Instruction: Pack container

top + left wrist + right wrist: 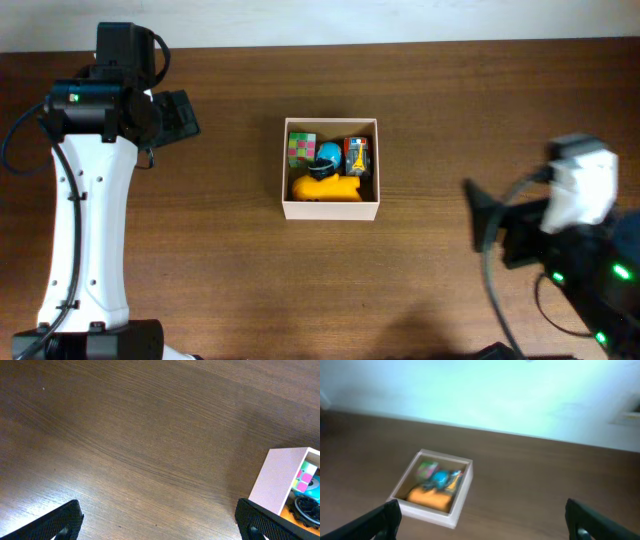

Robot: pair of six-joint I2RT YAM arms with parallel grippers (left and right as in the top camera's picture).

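The container (331,209) is a square white cardboard box in the middle of the table. It holds a multicoloured cube (301,148), a blue round toy (325,157), a small item with a yellow Eiffel Tower on it and an orange toy (326,188). The box also shows in the left wrist view (276,480) and, blurred, in the right wrist view (427,510). My left gripper (160,527) is open and empty, left of the box. My right gripper (482,520) is open and empty, well to the right of the box.
The brown wooden table (220,280) runs to a pale wall (485,395) at the back. The left arm (85,200) stands at the left side, the right arm (570,250) at the lower right.
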